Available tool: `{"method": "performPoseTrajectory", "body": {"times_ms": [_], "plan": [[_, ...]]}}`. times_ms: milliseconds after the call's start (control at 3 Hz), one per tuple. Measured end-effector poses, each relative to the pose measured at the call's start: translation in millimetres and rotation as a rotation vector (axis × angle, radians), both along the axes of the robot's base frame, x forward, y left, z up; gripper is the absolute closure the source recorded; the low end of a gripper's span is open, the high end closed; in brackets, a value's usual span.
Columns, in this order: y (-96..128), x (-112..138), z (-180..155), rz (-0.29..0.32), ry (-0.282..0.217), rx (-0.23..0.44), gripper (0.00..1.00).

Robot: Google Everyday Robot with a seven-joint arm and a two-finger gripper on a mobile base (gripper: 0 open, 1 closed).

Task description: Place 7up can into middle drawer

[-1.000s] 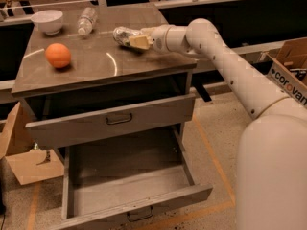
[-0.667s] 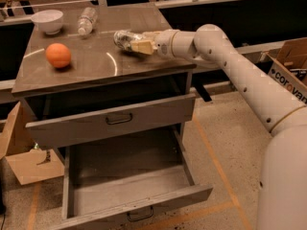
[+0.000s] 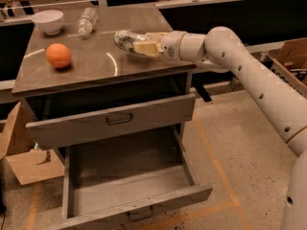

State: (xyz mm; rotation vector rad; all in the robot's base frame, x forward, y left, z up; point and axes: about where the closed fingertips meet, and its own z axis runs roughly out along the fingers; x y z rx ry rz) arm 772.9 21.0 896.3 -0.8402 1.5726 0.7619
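Note:
The 7up can (image 3: 123, 38), silvery and dented, lies on its side just above the right part of the cabinet top (image 3: 96, 63). My gripper (image 3: 136, 44) reaches in from the right and is shut on the can, with its beige fingers (image 3: 145, 47) clasping the can's near end. The middle drawer (image 3: 129, 176) is pulled far out below, its inside bare, with its dark bar handle (image 3: 140, 213) at the front. The upper drawer (image 3: 112, 121) above it stands slightly out.
An orange (image 3: 58, 55), a white bowl (image 3: 47, 20) and a clear water bottle (image 3: 86, 20) are on the left and back of the cabinet top. Cardboard boxes stand on the floor at the left (image 3: 24, 162) and at the right (image 3: 288, 61).
My arm's elbow and forearm have swung away to the right. The gripper and the can have stayed almost in place over the cabinet top.

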Motion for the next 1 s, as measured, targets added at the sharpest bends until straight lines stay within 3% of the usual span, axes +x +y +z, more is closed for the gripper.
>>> {"method": "performPoseTrajectory", "body": {"times_ms": [667, 1000], "plan": [[3.3, -57.4, 21.3, 0.074, -0.011, 0.02, 1.0], [9.4, -96.5, 21.3, 0.106, 0.019, 0.048, 1.0]]}}
